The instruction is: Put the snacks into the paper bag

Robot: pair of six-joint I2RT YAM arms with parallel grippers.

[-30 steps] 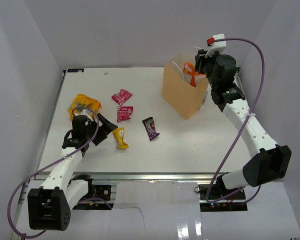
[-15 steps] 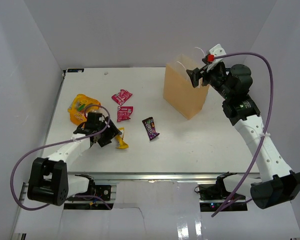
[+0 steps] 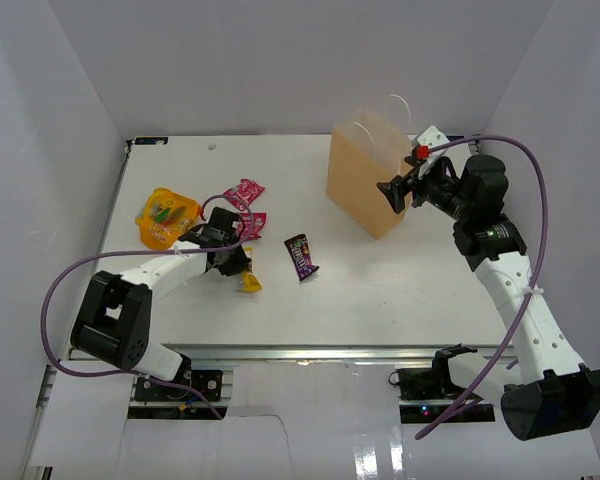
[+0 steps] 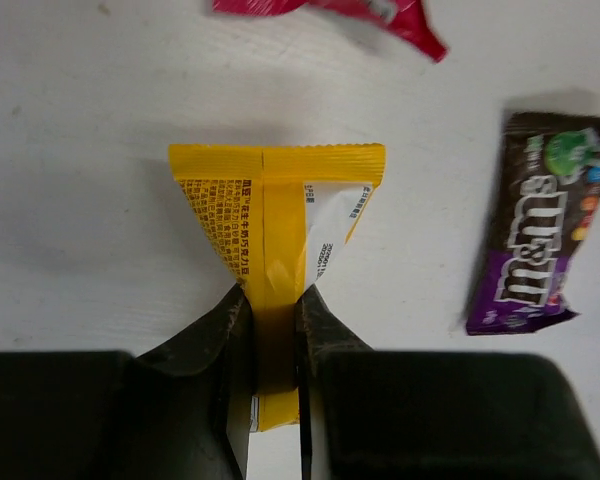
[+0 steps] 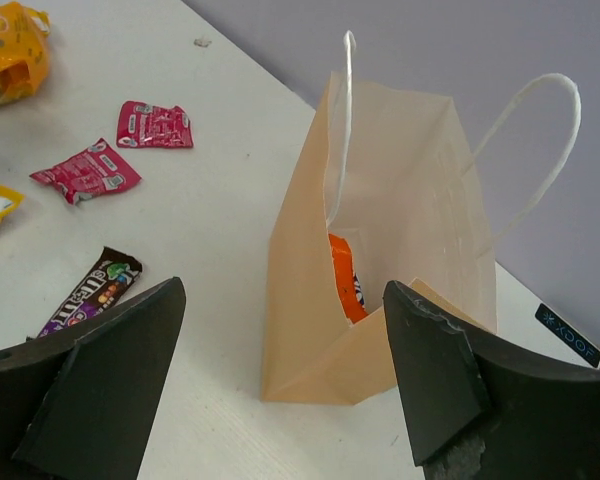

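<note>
The white counter [image 3: 380, 280] fills the middle of the top view. On it, in the upper right, stands the tan paper bag [image 3: 365, 185], upright and open-mouthed, with its white cord handles rising above the rim. Just to the right of the bag hangs the right gripper [image 3: 393, 193], its jaws spread wide apart and holding nothing. In the right wrist view the bag sits between its two dark fingers. At centre left the left gripper [image 4: 272, 310] reaches low over the counter, its jaws closed tight on the middle of the yellow packet [image 4: 275, 210]. One orange bag [image 3: 163, 215] lies crumpled at the left of the counter, and a second orange bag [image 5: 345, 285] shows inside the paper bag, down against its wall. The dark purple bar [image 3: 301, 256] lies flat near the middle of the counter, to the right of the yellow packet and apart from it. Two pink packets lie above the left gripper, one [image 3: 244, 192] higher in the frame and the other [image 3: 250, 225] just below it. The yellow packet, seam side up, fans out from the fingers toward the top of the left wrist view.
</note>
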